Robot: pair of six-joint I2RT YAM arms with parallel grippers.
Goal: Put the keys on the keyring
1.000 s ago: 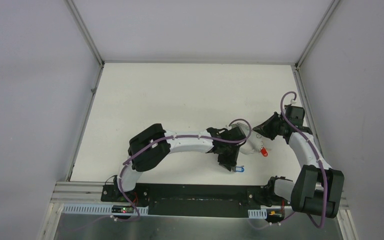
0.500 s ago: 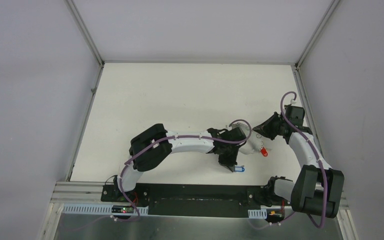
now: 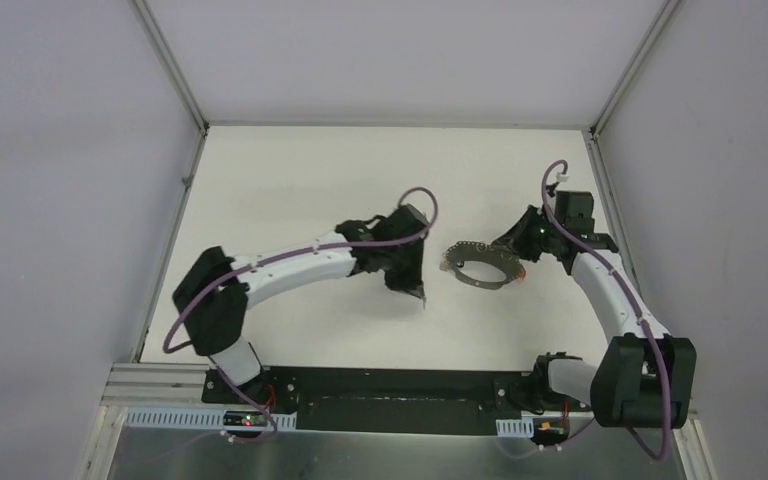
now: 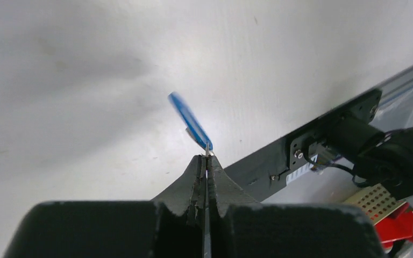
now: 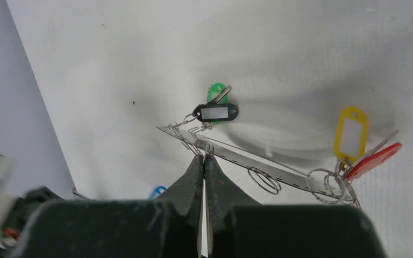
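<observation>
My left gripper (image 4: 207, 157) is shut on the thin silver ring of a key whose blue tag (image 4: 190, 120) sticks out past the fingertips, above the white table. In the top view this gripper (image 3: 418, 292) hangs left of the keyring (image 3: 480, 262), apart from it. The keyring, a thin grey hoop (image 5: 258, 164), is pinched at its rim by my shut right gripper (image 5: 203, 154) (image 3: 516, 262). Keys with black (image 5: 216, 112), green (image 5: 215, 91), yellow (image 5: 350, 130) and red (image 5: 375, 159) tags hang from it, beside bare split rings (image 5: 264, 180).
The white table (image 3: 290, 190) is walled by grey panels left, back and right. A black base rail (image 3: 390, 390) with both arm mounts runs along the near edge. The left arm's elbow (image 3: 210, 300) sits near the left wall.
The left gripper closed on the blue-tagged key at the front of the table, then swung up and left with it. The right gripper shifted back and left, and the keyring now shows.
</observation>
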